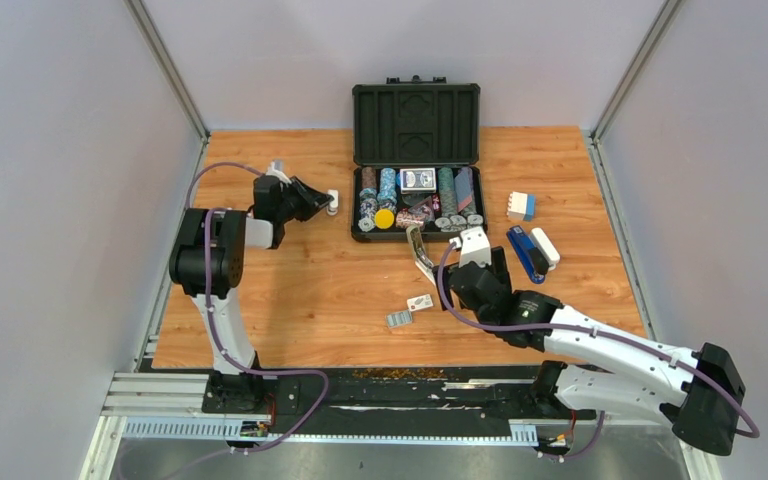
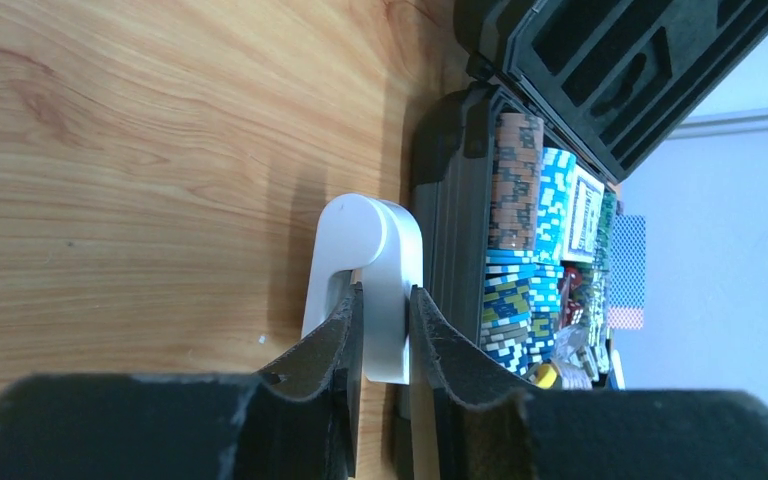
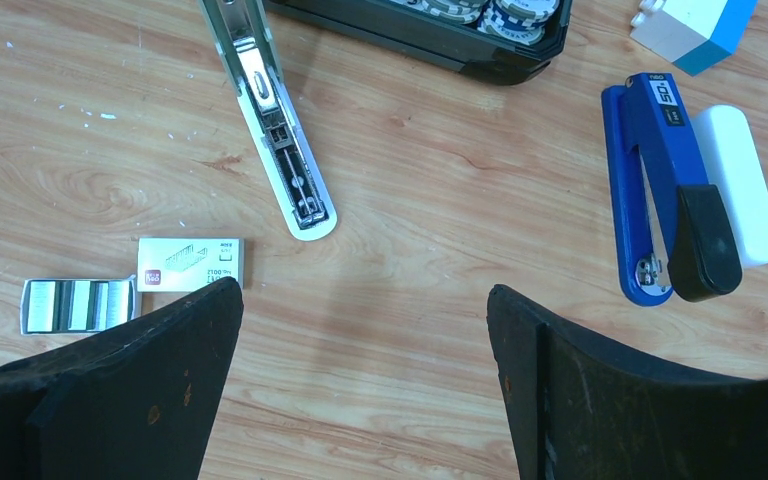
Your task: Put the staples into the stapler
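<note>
Your slim pale-metal stapler (image 3: 285, 160) lies opened on the wooden table (image 3: 440, 200) near the black chip case (image 1: 415, 120); the silvery staple strips (image 3: 75, 305) sit just beside their white cardboard sleeve (image 3: 190, 264). Your right gripper (image 3: 365, 295) hangs above, fingers spread wide; your left gripper (image 2: 385, 340) pinches a white rounded plastic piece (image 2: 365, 240)

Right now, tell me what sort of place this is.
Likely a robot test cell: a wooden table boxed in by plain grey panels, arms on a rail at its near edge, and mixed props like a chip case and a blue stapler.
</note>
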Action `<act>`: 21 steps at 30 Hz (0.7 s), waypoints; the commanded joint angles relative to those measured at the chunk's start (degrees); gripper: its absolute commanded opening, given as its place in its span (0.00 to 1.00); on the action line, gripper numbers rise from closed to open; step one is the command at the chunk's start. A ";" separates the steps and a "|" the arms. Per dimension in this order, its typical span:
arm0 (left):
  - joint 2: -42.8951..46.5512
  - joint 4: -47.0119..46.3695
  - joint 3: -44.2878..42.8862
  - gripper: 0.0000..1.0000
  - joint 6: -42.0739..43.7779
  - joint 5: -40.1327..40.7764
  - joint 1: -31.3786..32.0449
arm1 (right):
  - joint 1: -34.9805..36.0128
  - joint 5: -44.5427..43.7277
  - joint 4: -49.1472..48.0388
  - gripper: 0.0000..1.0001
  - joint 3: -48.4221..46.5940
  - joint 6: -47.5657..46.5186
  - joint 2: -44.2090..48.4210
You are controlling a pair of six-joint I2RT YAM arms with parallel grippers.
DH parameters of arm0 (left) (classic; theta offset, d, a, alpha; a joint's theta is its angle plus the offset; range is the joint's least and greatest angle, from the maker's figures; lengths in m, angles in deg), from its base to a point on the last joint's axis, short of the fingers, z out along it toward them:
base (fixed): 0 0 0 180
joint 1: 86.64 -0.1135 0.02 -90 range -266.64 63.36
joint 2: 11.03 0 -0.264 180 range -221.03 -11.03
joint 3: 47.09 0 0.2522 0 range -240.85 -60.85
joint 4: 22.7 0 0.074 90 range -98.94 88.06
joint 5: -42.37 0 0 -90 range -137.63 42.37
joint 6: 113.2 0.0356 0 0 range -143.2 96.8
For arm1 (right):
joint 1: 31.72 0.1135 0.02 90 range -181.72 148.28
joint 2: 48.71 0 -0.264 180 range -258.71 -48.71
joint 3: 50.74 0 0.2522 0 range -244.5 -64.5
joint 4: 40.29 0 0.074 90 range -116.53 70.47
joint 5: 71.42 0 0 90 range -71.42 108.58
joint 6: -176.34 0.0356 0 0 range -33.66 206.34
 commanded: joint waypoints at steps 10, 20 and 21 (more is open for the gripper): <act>-2.86 -5.67 1.57 0.32 -1.35 -2.43 -1.67 | -0.25 2.10 1.27 0.93 -1.35 0.41 -0.70; -0.07 -3.57 2.62 0.61 -1.41 -1.30 -3.37 | -0.23 3.96 2.49 0.92 -2.23 1.13 -0.85; 0.87 -2.65 2.85 0.65 -0.92 -0.64 -3.47 | -0.21 4.34 2.58 0.92 -2.46 1.12 -0.88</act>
